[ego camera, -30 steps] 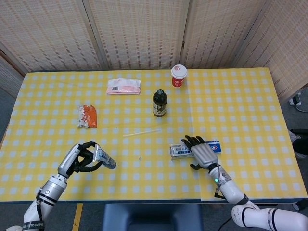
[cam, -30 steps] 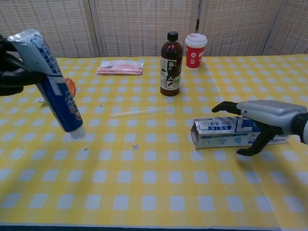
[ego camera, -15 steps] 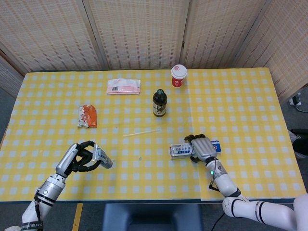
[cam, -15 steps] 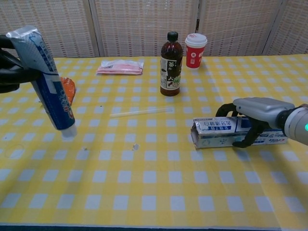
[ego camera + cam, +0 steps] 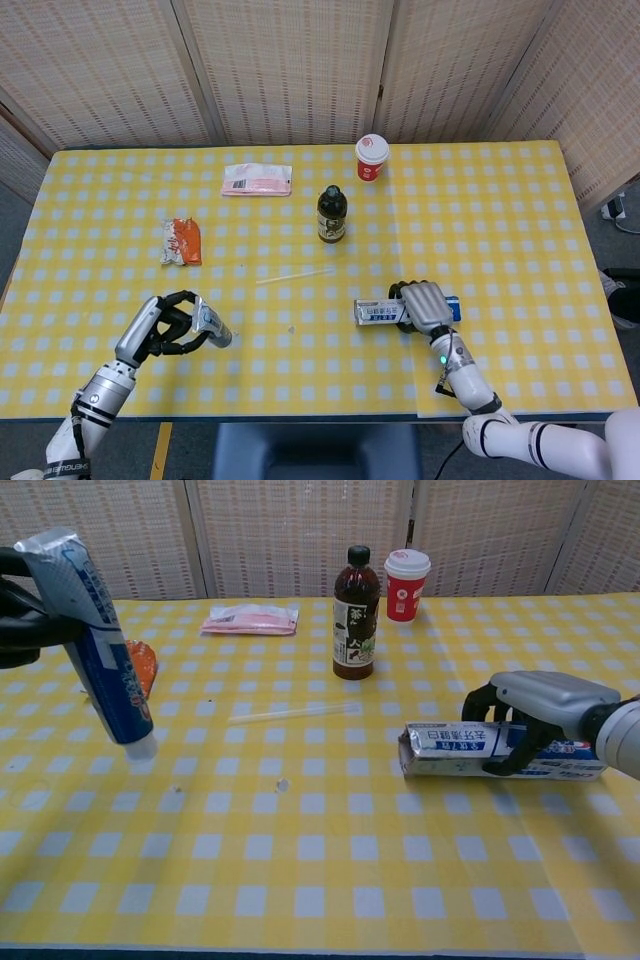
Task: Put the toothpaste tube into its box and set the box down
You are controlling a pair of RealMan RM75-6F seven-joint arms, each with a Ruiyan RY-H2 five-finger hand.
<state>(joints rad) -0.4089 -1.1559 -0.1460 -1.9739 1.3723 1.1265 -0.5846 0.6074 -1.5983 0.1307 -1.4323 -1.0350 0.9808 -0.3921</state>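
Left hand: the left hand point(image 5: 22, 610) grips the toothpaste tube point(image 5: 95, 645) near its crimped end; fingers wrapped round it, tube clear of the table.
Toothpaste tube: blue and white, steeply tilted, cap end down and toward the table centre, crimped end up; seen in the head view at the left front of the table point(image 5: 212, 326).
Right hand: the right hand point(image 5: 540, 712) is closed over the toothpaste box point(image 5: 470, 750), fingers curled down its far side and thumb on its near side, grasping it about mid-length.
Toothpaste box: long white and blue carton at the right front, lying lengthwise across the table, open flap end facing left; whether it rests on the cloth or is slightly raised cannot be told.
Table: yellow and white checked cloth point(image 5: 480, 220).
Other items: dark tea bottle point(image 5: 354, 613) upright at centre; red paper cup point(image 5: 405, 586) just behind and right of it; pink packet point(image 5: 250, 619) at rear left; orange snack packet point(image 5: 181, 241) at left; clear straw point(image 5: 292, 713) lying flat between bottle and front.
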